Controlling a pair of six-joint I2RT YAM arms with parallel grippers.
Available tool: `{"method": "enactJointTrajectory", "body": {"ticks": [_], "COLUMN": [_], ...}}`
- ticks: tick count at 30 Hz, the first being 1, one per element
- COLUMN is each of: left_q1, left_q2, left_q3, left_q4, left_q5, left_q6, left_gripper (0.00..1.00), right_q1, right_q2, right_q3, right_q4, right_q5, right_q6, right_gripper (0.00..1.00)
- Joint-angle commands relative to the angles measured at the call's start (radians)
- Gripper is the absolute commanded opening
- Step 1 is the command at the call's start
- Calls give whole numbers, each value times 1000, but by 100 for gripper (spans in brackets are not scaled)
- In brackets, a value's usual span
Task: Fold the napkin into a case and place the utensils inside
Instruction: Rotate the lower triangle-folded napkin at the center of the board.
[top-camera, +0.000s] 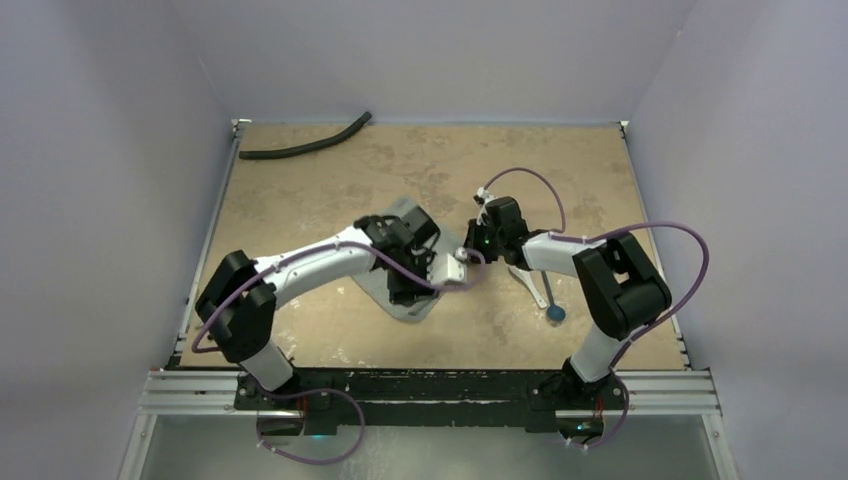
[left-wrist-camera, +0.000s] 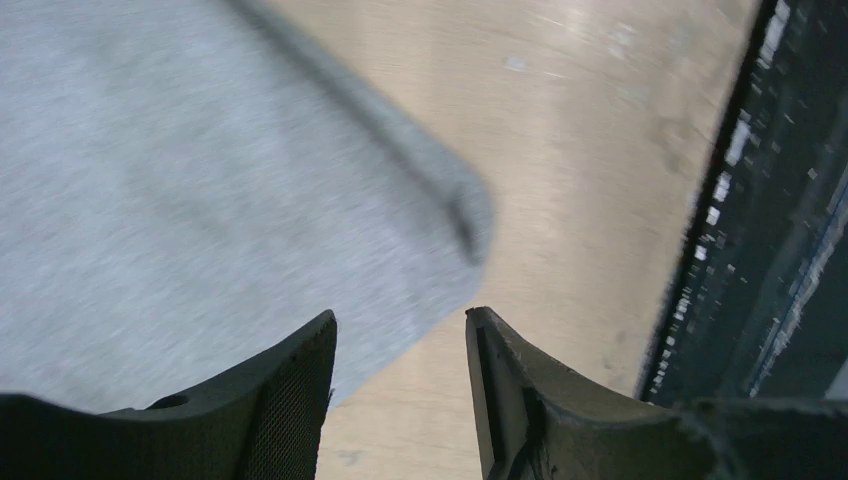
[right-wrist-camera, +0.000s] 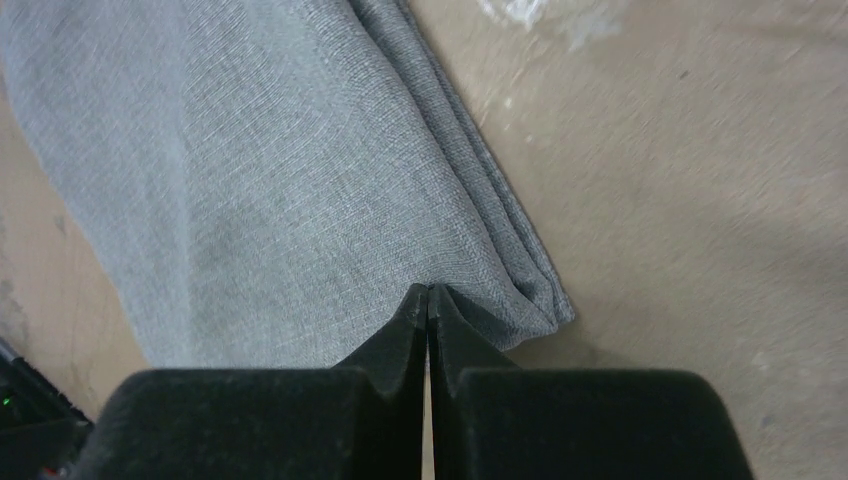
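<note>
Edge of the napkin (right-wrist-camera: 280, 180) is pinched tight by the right gripper (right-wrist-camera: 428, 292), around the middle of the tabletop (top-camera: 620, 170). The left gripper (left-wrist-camera: 400, 325) is spread apart over a napkin corner, nothing gripped.

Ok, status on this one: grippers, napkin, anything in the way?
Left gripper open over napkin corner. Right gripper shut on its folded edge. Utensils on table, not yet inside. Hose far off.

On table (top-camera: 330, 180): grey napkin (top-camera: 413, 306) mid, hose (top-camera: 305, 147) far-left, spoon (top-camera: 533, 287) & blue-tipped stick (top-camera: 555, 313) right.
</note>
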Motion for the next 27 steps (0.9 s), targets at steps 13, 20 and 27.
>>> {"method": "enactJointTrajectory", "body": {"ticks": [13,20,27], "left_q1": [485,541,642], "left_q2": [304,366,310], "left_q3": [352,325,232], "left_q4": [113,202,189], "left_q5": [62,-38,-17], "left_q6": [49,-3,5], "left_gripper": [48,43,40], "right_q1": [-36,-35,-31], "right_q2": [257,347,389], "right_q3": [398,515,587], "right_q4": [-194,-204,-203], "right_q5": [186,164,144], "right_q6": [-157,-220,-227], "right_gripper": [0,0,5]}}
